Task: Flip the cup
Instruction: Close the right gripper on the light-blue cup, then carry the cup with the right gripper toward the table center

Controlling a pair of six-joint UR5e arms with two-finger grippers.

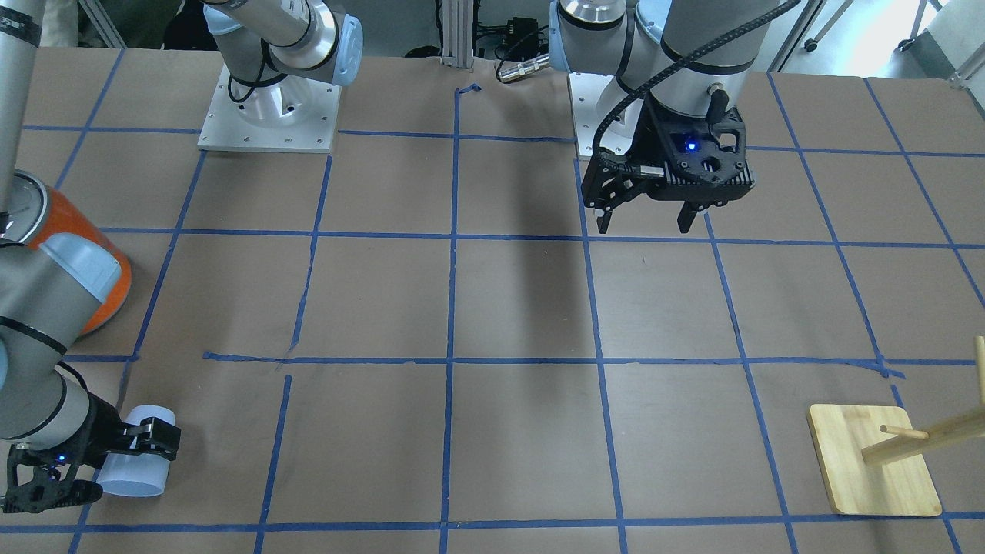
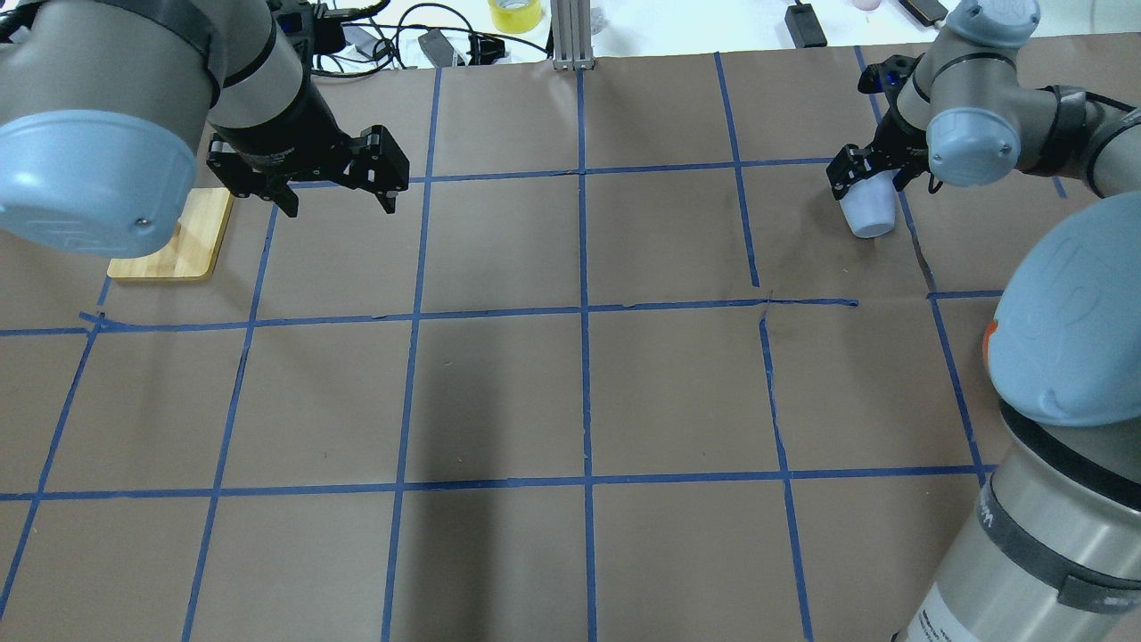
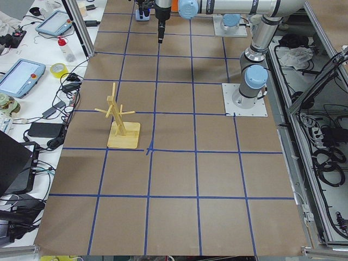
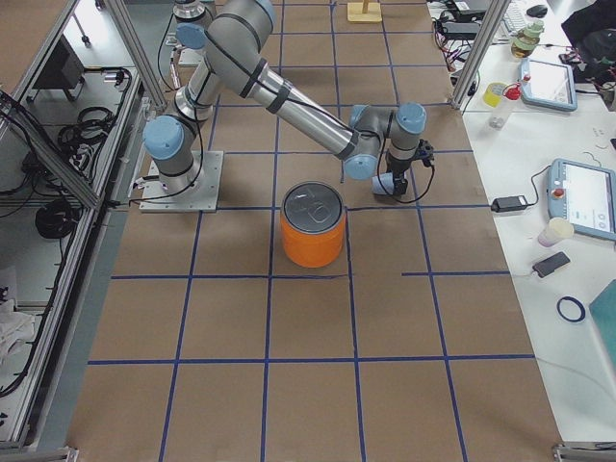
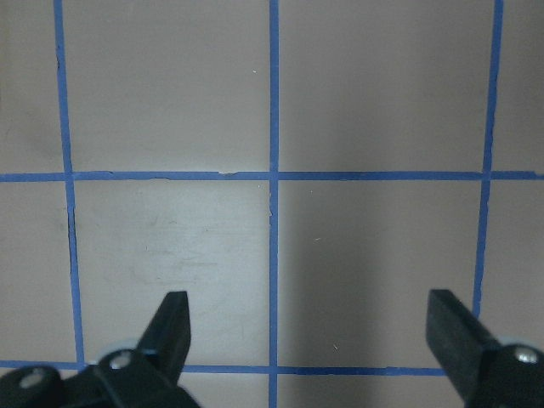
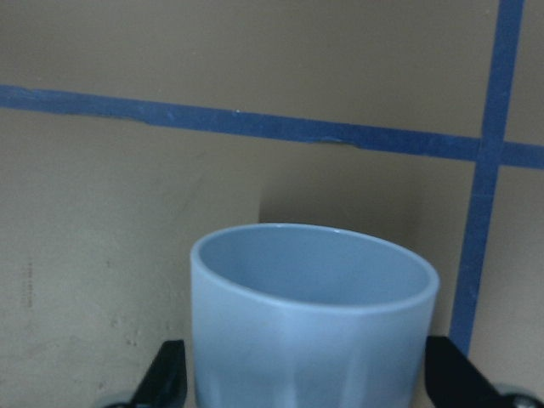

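The pale blue-white cup [image 1: 135,469] is at the table's far right, between the fingers of my right gripper [image 1: 146,446]. It looks tilted onto its side, with the wider mouth end turned away from the robot. In the right wrist view the cup [image 6: 306,323] fills the gap between both fingers [image 6: 170,378] and shows its light blue inside. It also shows in the overhead view [image 2: 869,214] under the right gripper [image 2: 865,174]. I cannot tell whether it touches the table. My left gripper [image 2: 339,205] is open and empty above the paper, far from the cup.
A large orange can [image 4: 313,236] with a silver top stands on the robot's side of the cup, partly behind the right arm [image 1: 46,308]. A wooden peg stand [image 1: 873,462] stands on the robot's far left, next to the left gripper [image 1: 646,223]. Blue tape lines cross the brown paper.
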